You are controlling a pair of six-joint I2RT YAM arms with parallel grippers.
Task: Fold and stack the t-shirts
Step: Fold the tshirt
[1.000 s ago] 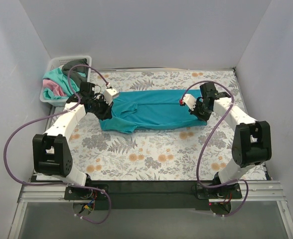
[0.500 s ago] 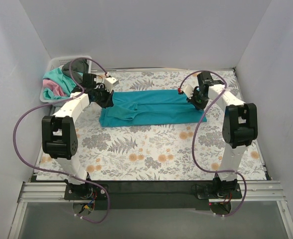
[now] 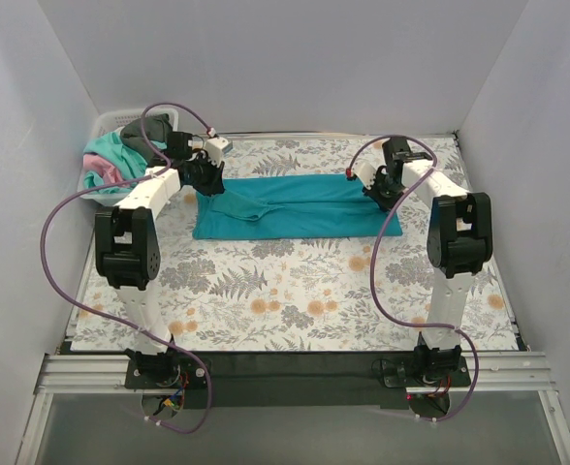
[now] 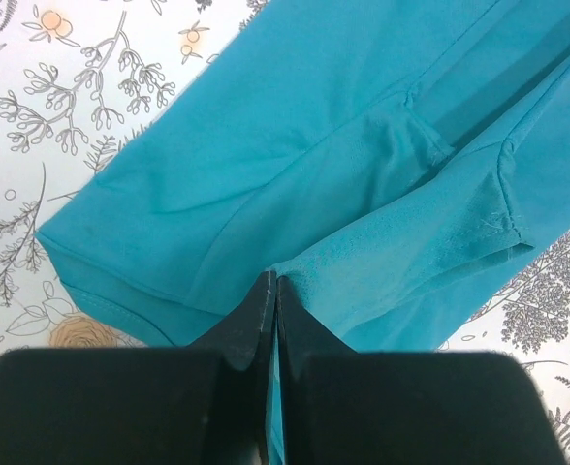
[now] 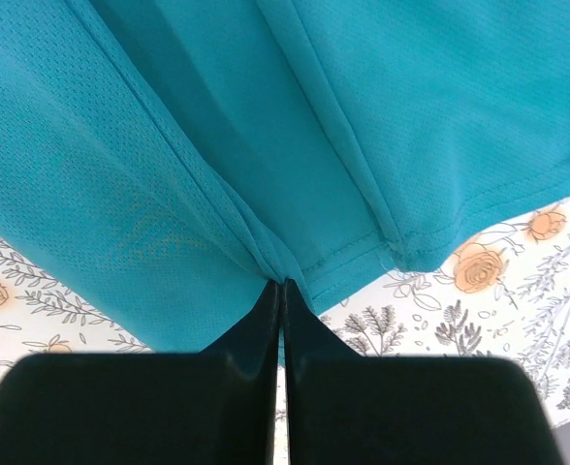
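teal t-shirt: long folded strip, 12 o'clock half of worktop | left gripper: pinching its 10 o'clock corner | right gripper: pinching its 2 o'clock edge | other t-shirts: basket, 10 o'clock

A teal-blue cloth t-shirt lies folded into a long band, running left to right across the far half of the grey-and-orange floral table cover. The left gripper is down at the band's far-left corner and the right gripper at the middle of its right end; their fingers are too small here to read. At the far-left corner stands a white plastic basket holding a crumpled mint-green shirt, a pink shirt and a dark grey shirt.
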